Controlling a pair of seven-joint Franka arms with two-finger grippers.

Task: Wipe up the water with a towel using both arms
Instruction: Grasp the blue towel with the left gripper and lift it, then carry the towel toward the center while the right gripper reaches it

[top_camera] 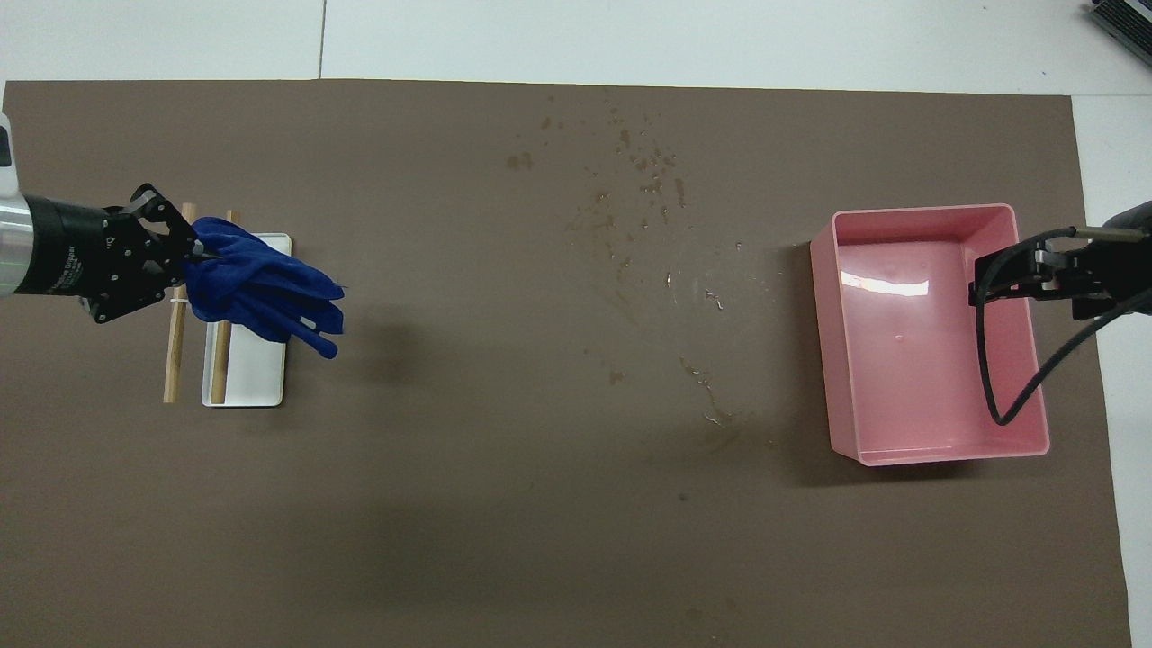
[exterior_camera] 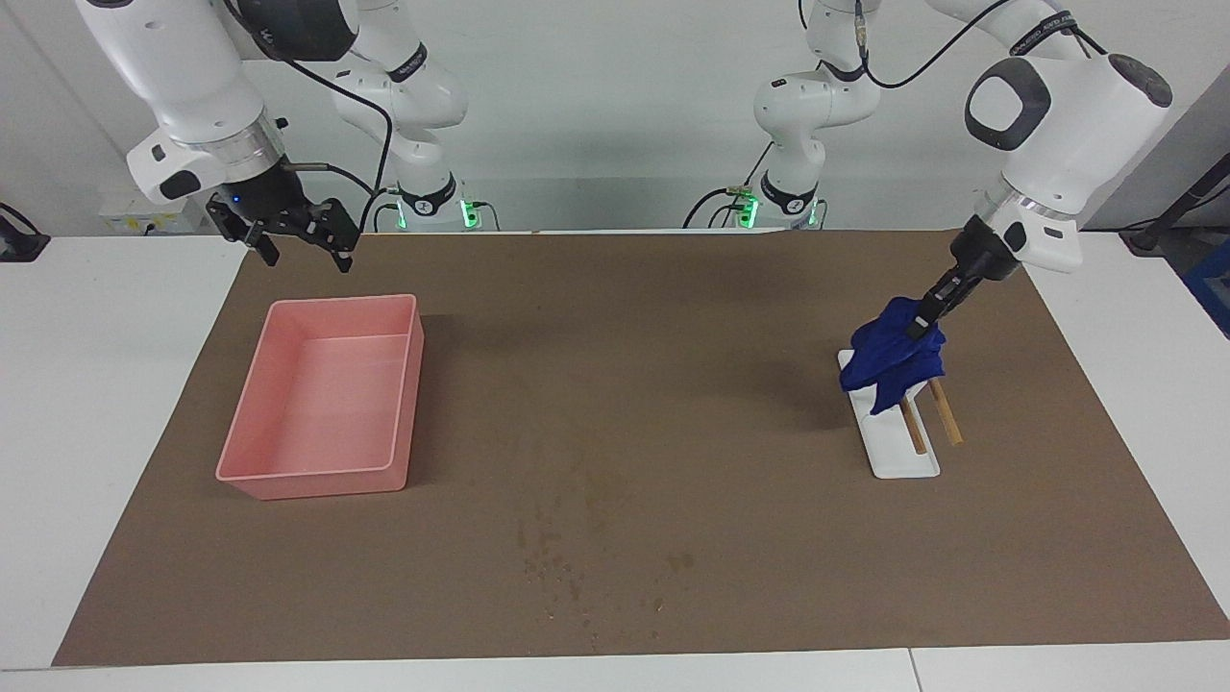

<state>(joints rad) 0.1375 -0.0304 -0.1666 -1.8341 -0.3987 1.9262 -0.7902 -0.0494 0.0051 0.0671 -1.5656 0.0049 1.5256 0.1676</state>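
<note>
My left gripper is shut on the blue towel, which hangs bunched from it over the small white tray and its two wooden sticks. Water lies as scattered drops and dark spots on the brown mat, midway between the arms' ends and farther from the robots than the tray. My right gripper hangs open and holds nothing, over the robots' end of the pink tray, where the arm waits.
The brown mat covers most of the table, with white tabletop around it. The pink tray stands at the right arm's end, the white tray with sticks at the left arm's end. A black cable loops from the right wrist over the pink tray.
</note>
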